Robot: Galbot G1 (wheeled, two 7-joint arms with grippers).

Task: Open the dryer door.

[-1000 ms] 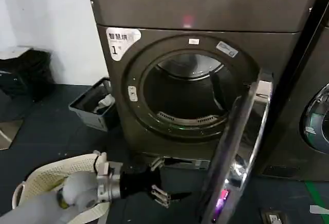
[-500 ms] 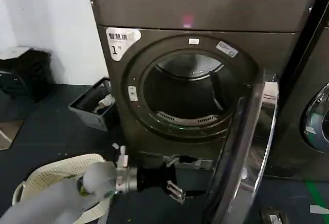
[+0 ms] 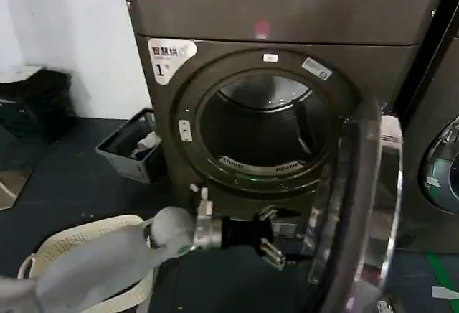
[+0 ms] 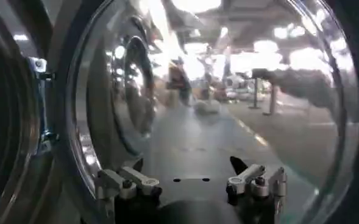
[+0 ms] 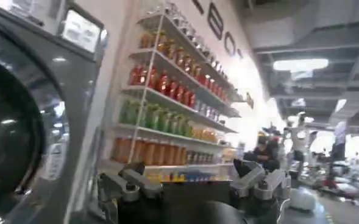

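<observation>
**Dryer door, swung open; left hand low beside it**

Left hand (image 3: pixel 276 245): arm reaching forward and low, fingers spread, gripping nothing, just beside the inner face of the dryer door (image 3: pixel 366 212). Door: stands wide, hinged at the right of the dryer (image 3: pixel 287 19), lower edge cut off. Right hand (image 5: pixel 194 182): fingers apart, empty. Around: grey bin (image 3: pixel 133 148), cream basket (image 3: pixel 79 245), neighbouring machine (image 3: pixel 437 169).

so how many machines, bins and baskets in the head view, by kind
front-loading machines: 2, the dryer with the dryer door open, and its neighbour
grey bin: 1
cream mesh basket: 1
total: 4
</observation>
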